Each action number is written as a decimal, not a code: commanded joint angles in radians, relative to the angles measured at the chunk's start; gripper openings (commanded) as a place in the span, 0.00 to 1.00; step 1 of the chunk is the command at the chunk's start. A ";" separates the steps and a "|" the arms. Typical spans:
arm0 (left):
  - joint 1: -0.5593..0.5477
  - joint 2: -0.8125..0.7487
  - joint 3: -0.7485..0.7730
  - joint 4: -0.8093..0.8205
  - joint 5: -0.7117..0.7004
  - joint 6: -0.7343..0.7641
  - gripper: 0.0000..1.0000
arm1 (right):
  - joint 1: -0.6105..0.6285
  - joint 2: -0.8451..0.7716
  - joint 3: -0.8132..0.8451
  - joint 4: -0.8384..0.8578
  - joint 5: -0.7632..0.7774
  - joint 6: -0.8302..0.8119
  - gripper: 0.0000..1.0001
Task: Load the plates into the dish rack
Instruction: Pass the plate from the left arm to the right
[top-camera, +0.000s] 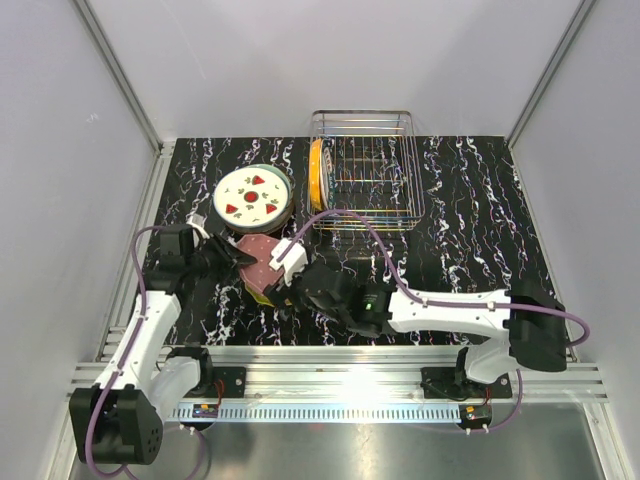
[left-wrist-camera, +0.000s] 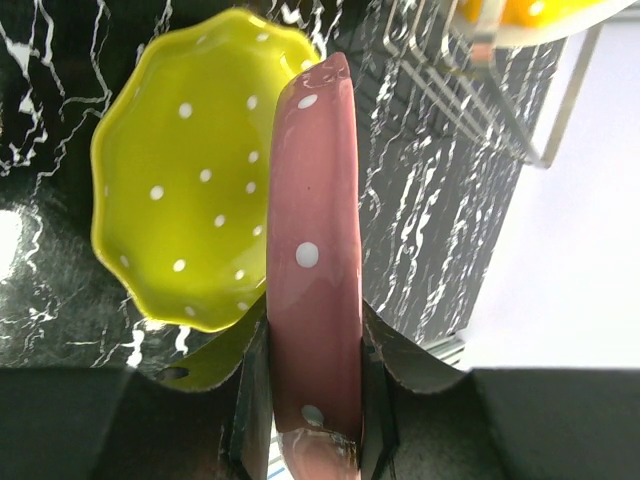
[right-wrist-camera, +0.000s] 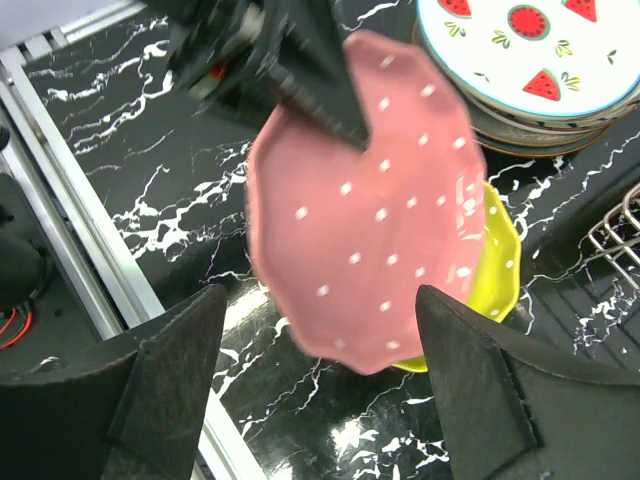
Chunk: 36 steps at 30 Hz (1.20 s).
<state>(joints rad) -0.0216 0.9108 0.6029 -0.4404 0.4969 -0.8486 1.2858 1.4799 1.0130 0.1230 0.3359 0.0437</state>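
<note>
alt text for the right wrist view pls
A pink dotted plate, gripped at its rim by the left gripper, is held over a yellow-green dotted plate on the black marbled table. The right gripper stands open at the bottom; a watermelon plate sits upper right.

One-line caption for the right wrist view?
Left tool holds a pink dotted plate over a yellow plate; right tool open.

We are not finding any words, numbers or signs that we can read. The pink plate (right-wrist-camera: 370, 200) is showing only white dots. The white plate (right-wrist-camera: 530, 45) is showing only little watermelon and green leaf pictures.
</note>
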 joint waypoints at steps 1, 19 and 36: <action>0.000 -0.029 0.101 0.106 0.046 -0.084 0.07 | 0.038 0.023 0.013 0.049 0.074 -0.039 0.84; 0.000 -0.067 0.141 0.092 0.112 -0.194 0.13 | 0.079 0.235 0.162 0.052 0.337 -0.237 0.83; 0.000 -0.095 0.094 0.132 0.157 -0.264 0.39 | 0.101 0.255 0.191 0.090 0.423 -0.392 0.06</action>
<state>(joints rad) -0.0216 0.8333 0.6601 -0.4553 0.5285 -1.0851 1.3994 1.7565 1.1633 0.1375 0.6991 -0.3614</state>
